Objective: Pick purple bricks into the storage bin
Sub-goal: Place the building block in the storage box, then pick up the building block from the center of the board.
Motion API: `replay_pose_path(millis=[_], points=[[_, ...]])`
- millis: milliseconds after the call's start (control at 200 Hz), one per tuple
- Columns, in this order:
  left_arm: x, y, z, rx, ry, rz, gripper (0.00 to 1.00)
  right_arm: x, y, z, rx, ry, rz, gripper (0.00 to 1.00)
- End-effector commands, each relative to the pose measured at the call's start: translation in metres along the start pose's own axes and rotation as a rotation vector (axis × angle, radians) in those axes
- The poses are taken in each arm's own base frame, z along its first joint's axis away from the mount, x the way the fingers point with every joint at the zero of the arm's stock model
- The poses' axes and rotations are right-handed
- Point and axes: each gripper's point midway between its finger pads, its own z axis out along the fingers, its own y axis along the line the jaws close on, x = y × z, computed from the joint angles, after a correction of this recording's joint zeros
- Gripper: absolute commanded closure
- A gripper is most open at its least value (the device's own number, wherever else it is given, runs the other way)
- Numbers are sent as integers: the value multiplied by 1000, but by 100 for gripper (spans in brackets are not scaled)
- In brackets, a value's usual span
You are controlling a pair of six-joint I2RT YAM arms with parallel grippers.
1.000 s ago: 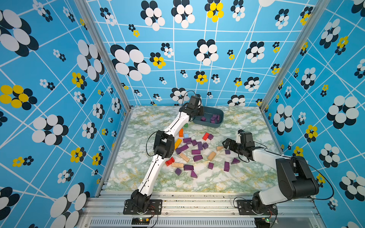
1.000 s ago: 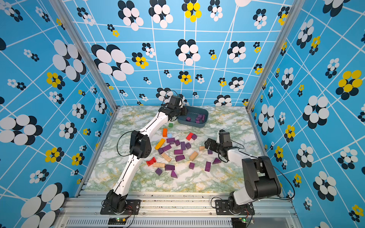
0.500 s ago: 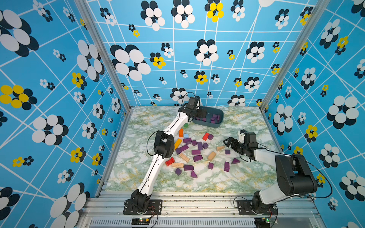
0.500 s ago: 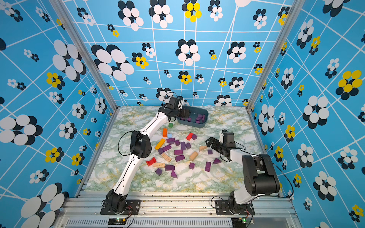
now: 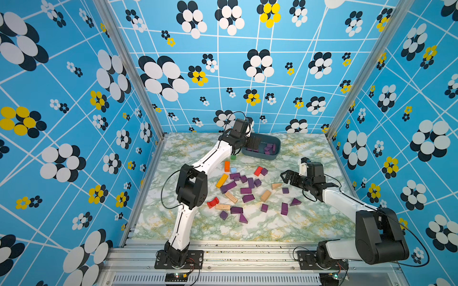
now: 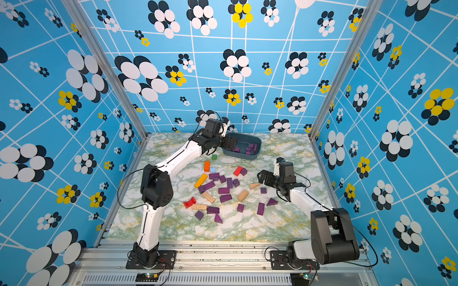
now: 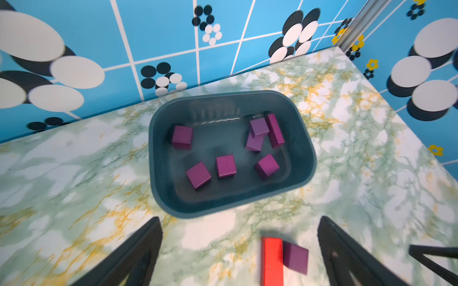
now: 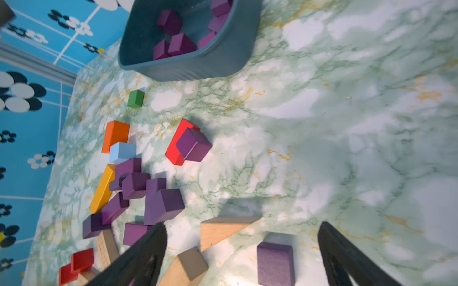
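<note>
Both top views: my left end effector (image 5: 254, 143) hangs at the left end of the storage bin (image 5: 270, 156), which sits at the far side of the table (image 5: 309, 222). My right end effector (image 5: 287, 177) is low, next to the loose purple bricks (image 5: 245, 190) mid-table.

Left wrist view: fingers (image 7: 148, 237) spread wide, nothing in them, and seven purple bricks are lying in the bin.

Right wrist view: that one's wide open and empty too. A purple cube (image 8: 275, 262) on the table shows between the fingers, just beside a tan wedge (image 8: 223, 230).
</note>
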Motion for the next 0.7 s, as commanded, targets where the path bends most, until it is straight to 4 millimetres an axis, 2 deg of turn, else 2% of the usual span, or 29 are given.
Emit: replay_pose_path(millis=[0,165,270,400,570,695], points=[[-31,0,-50,-26,-190,27,1,-4,10,-4,59,19,-123,3],[2,12,-97,-74,-300,55,0,-10,26,4,67,40,-219,3],[41,26,-112,-101,-278,34,0,-12,29,9,82,53,-294,4],[80,32,-130,-95,-250,24,0,-13,28,21,109,98,-331,9],[104,29,-154,-55,-269,58,1,-14,31,42,108,112,-326,15],[122,33,-159,-57,-263,105,1,-9,41,63,79,178,-333,26]])
